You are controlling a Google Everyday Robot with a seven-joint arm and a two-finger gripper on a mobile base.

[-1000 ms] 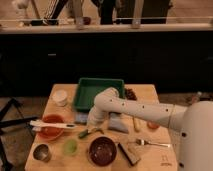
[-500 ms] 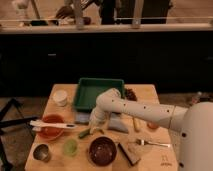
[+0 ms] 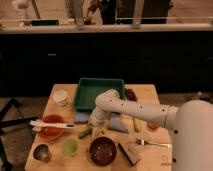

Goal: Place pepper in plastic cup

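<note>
The dark green pepper (image 3: 85, 133) lies on the wooden table (image 3: 60, 111), between the red bowl and the dark bowl. The small light green plastic cup (image 3: 70, 147) stands near the front edge, just front-left of the pepper. My white arm reaches in from the right. Its gripper (image 3: 96, 126) hangs low over the table, right beside the pepper's right end. The wrist hides the contact, so I cannot tell if it touches the pepper.
A green tray (image 3: 98, 91) is behind the gripper, with a white cup (image 3: 60, 97) to its left. A red bowl (image 3: 50, 128) with a white utensil, a grey metal cup (image 3: 42, 152), a dark bowl (image 3: 102, 150), pale corn (image 3: 136, 124), a fork (image 3: 150, 143) and a blue cloth (image 3: 119, 124) lie around.
The gripper has shifted only slightly near the pepper. The pepper and the cup have not moved.
</note>
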